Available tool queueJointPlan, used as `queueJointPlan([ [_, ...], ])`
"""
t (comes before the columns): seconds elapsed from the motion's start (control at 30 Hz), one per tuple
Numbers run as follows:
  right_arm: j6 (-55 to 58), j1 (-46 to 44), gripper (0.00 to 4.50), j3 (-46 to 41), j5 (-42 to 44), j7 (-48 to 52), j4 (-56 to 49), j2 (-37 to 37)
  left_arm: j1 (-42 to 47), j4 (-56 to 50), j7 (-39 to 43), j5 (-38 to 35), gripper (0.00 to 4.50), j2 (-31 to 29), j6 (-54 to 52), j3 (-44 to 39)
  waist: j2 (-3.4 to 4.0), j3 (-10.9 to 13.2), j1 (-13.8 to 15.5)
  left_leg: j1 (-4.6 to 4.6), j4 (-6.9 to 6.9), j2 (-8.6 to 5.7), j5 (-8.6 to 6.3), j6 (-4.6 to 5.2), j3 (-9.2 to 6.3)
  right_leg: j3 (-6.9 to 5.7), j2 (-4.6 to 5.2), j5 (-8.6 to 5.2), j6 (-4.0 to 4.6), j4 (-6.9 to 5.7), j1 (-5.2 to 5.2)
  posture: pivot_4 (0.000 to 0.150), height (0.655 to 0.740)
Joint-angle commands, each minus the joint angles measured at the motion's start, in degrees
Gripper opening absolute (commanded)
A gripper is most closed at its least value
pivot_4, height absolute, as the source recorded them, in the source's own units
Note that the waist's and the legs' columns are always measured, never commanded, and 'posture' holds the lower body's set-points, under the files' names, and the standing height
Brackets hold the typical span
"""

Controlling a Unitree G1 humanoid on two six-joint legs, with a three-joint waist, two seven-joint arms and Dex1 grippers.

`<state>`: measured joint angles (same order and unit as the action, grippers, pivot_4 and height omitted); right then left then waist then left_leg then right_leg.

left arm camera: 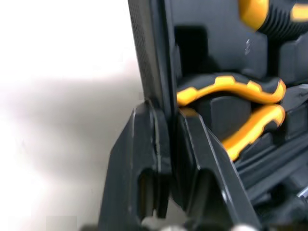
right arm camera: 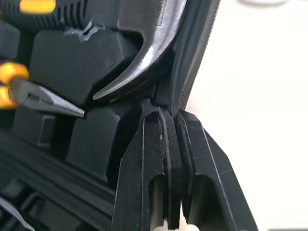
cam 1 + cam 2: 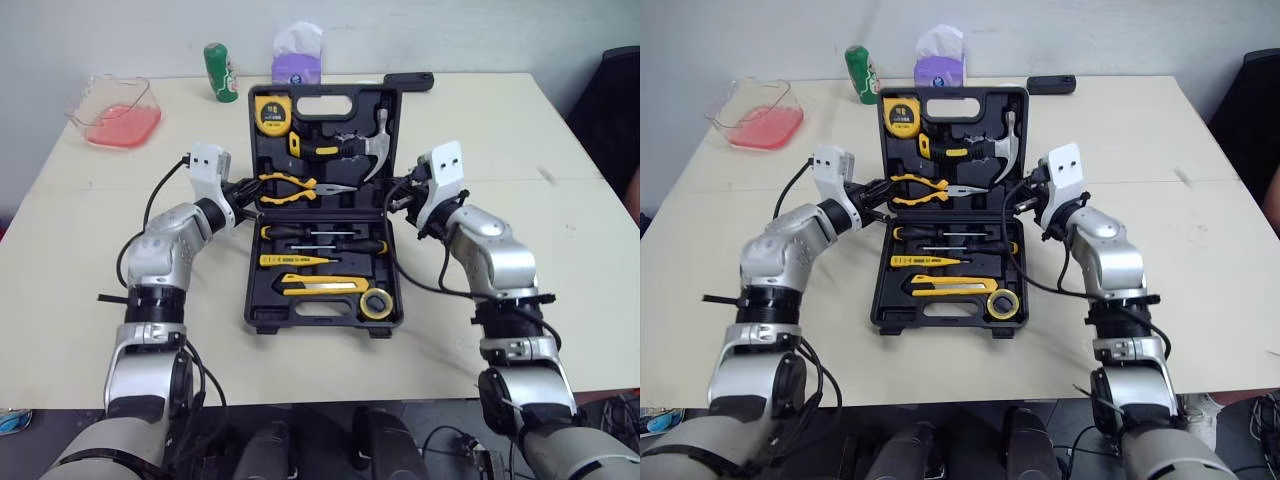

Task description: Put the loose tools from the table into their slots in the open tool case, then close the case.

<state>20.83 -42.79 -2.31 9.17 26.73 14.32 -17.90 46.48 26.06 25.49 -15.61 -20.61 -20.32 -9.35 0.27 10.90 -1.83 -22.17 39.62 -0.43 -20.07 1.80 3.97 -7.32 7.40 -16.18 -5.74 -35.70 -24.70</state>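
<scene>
The black tool case (image 3: 320, 92) lies open in the middle of the table, its lid tilted up on the far side. The lid holds a yellow tape measure (image 3: 271, 112), a hammer (image 3: 377, 140) and yellow-handled pliers (image 3: 295, 186). Screwdrivers (image 3: 320, 240), a yellow knife (image 3: 325, 285) and a tape roll (image 3: 376, 303) fill the near half. My left gripper (image 3: 245, 190) is shut on the lid's left wall (image 1: 154, 57), beside the pliers' handles (image 1: 231, 89). At the lid's right wall (image 2: 197, 53) my right gripper (image 3: 396, 195) is clamped shut, beside the hammer's claw (image 2: 139, 62).
A clear container with pink contents (image 3: 115, 112) stands at the far left corner. Along the back edge are a green can (image 3: 220, 72), a purple tissue box (image 3: 297, 58) and a black bar-shaped object (image 3: 410, 81). Bare tabletop (image 3: 560, 220) flanks the case.
</scene>
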Motion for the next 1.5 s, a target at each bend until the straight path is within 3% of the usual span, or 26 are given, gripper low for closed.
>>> queueJointPlan([
  [0.03,-21.92,3.99,0.0,3.07,-7.94,0.26,0.42,-4.22,-1.63,2.77,1.07,4.41,0.01,-2.69,23.8,-1.73,-0.02,0.01,-0.15,-0.01,0.0,0.02,0.0,0.0,0.06,-0.01,0.0,0.0,0.0,0.0,-0.03,0.15,0.74],
  [0.1,-35.33,7.51,0.0,6.11,-13.99,-2.08,4.0,-7.2,-4.61,4.19,2.29,6.6,0.01,-3.39,29.86,0.19,-0.02,0.01,-0.04,0.0,0.0,0.03,0.01,0.02,0.15,-0.01,0.02,0.0,0.0,0.01,-0.03,0.15,0.74],
  [0.3,-59.67,11.72,0.0,11.85,-27.69,-11.25,14.1,-14.6,-12.36,4.53,2.96,9.95,0.01,-3.98,40.12,2.88,-0.05,-0.01,0.22,0.1,0.24,0.01,0.05,0.13,0.15,-0.03,0.18,0.01,-0.01,-0.1,0.16,0.15,0.74],
  [0.43,-66.07,13.45,0.0,13.7,-31.56,-14.78,18.03,-17.52,-16.51,1.95,3.29,10.51,0.01,-4.84,38.68,3.9,-0.08,-0.04,0.27,0.24,0.27,0.05,0.05,0.14,0.13,-0.04,0.17,0.01,-0.01,-0.13,0.31,0.15,0.74],
  [0.53,-68.1,14.98,0.0,14.16,-27.66,-10.89,18.81,-17.9,-19.77,-1.29,6.44,6.94,0.01,-5.08,35.79,3.21,-0.08,-0.06,0.27,0.83,0.08,0.09,0.04,0.14,0.13,-0.07,0.15,0.0,0.01,0.02,0.91,0.15,0.74],
  [0.63,-69.05,16.76,1.17,13.14,-25.21,-8.78,16.54,-19.2,-23.57,-6.25,7.47,4.86,1.27,-6.62,33.63,1.72,-0.11,-0.1,0.26,1.26,-0.05,0.13,0.02,0.16,0.02,-0.08,0.17,0.0,0.01,0.24,1.37,0.15,0.74],
  [0.77,-66.81,19.73,3.27,12.11,-21.44,-3.2,13.22,-22.6,-29.52,-12.56,11.32,2.0,3.26,-11.27,28.3,-0.38,-0.1,-0.08,0.24,1.03,-0.03,0.14,0.02,0.16,-0.11,0.05,0.2,-0.01,0.02,0.25,1.23,0.15,0.74],
  [0.83,-65.29,22.14,4.24,11.5,-16.53,1.62,11.03,-24.74,-33.69,-15.4,13.94,-0.89,3.32,-14.32,24.73,-3.23,-0.1,-0.08,0.26,1.05,0.05,0.15,0.02,0.16,-0.15,0.05,0.23,0.0,0.02,0.24,1.28,0.15,0.74],
  [1.07,-39.52,30.3,4.24,6.64,9.57,20.5,-5.24,-29.56,-39.0,-23.45,16.91,-8.01,3.32,-19.85,15.36,-10.31,-0.09,-0.07,1.3,1.07,0.16,0.22,-0.06,0.12,-0.45,0.14,0.39,-0.01,0.04,0.45,1.56,0.15,0.74],
  [1.13,-31.65,31.38,3.71,5.84,13.37,23.33,-10.09,-30.68,-38.07,-25.08,17.97,-8.94,3.32,-20.08,13.25,-9.73,-0.09,-0.07,1.7,1.14,0.28,0.25,-0.11,0.15,-0.52,0.12,0.42,0.01,0.06,0.47,1.7,0.15,0.74],
  [1.2,-26.01,32.12,2.94,5.3,15.76,25.22,-13.35,-31.03,-37.12,-25.64,19.06,-8.57,2.79,-20.15,12.66,-8.65,-0.08,-0.07,2.04,1.15,0.31,0.25,-0.16,0.12,-0.6,0.09,0.44,0.01,0.06,0.48,1.75,0.15,0.74],
  [1.3,-20.78,32.3,1.32,5.61,14.69,25.76,-16.09,-30.4,-35.11,-25.42,20.74,-7.03,1.56,-20.26,11.97,-5.84,-0.08,-0.07,2.04,1.12,0.3,0.25,-0.25,0.11,-0.63,0.02,0.4,0.01,0.06,0.57,1.76,0.15,0.74],
  [1.4,-17.76,31.61,0.0,5.76,12.92,25.04,-16.88,-29.03,-31.89,-23.16,20.27,-5.0,0.23,-19.57,11.14,-2.96,-0.08,-0.07,2.12,1.07,0.32,0.22,-0.28,0.16,-0.59,-0.06,0.33,0.02,0.05,0.62,1.76,0.15,0.74],
  [1.5,-15.8,30.01,0.0,6.92,9.9,24.24,-16.61,-27.7,-28.92,-20.87,20.08,-3.09,0.07,-18.72,9.56,0.31,-0.08,-0.08,2.12,1.07,0.35,0.21,-0.27,0.16,-0.54,-0.1,0.18,0.03,0.04,0.59,1.77,0.15,0.74],
])
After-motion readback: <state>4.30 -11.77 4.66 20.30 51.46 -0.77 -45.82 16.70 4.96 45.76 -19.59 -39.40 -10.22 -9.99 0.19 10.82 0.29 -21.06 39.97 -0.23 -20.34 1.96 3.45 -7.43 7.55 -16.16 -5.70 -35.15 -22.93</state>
